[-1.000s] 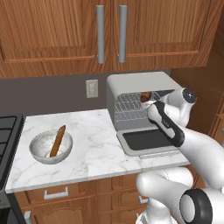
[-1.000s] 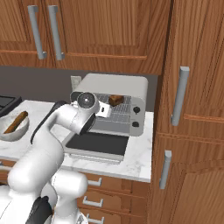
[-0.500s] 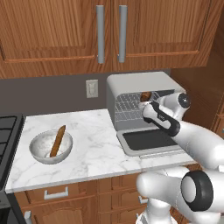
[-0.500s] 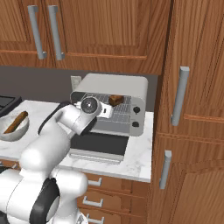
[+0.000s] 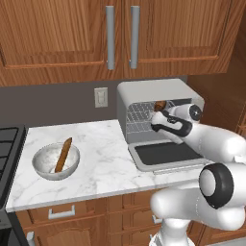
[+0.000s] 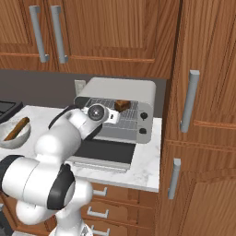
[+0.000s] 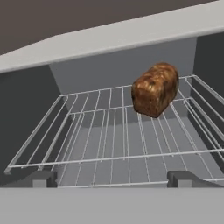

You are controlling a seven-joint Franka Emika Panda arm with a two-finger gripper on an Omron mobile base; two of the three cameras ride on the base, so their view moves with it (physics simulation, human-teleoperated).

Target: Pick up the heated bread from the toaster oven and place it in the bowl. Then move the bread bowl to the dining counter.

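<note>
Claw (image 7: pixel 112 178) at the mouth of the oven (image 5: pixel 158 93), fingers apart with nothing between them, both tips low in the hand view and the wire rack (image 7: pixel 118 140) stretching ahead. Bread (image 7: pixel 155 89) resting on the rack, toward the back and off to the right in the hand view, well clear of both fingertips. Seen in the left base view as a small brown lump (image 5: pixel 160 105) just above the wrist; in the right base view sitting on the rack (image 6: pixel 121 105) just right of the hand. Oven door (image 5: pixel 166 154) dropped flat onto the counter (image 5: pixel 103 144), dark glass facing up, arm reaching over it. Two knobs (image 6: pixel 143 123) on the oven's right face. Bowl (image 5: pixel 55 161) well to the left on the counter, apart from the oven, holding a long thin brown stick (image 5: pixel 63 154) leaning across it. Also visible at the left edge of the right base view (image 6: pixel 14 133). Wall outlet (image 5: pixel 101 97) behind, wood cabinets (image 5: pixel 120 36) above.
</note>
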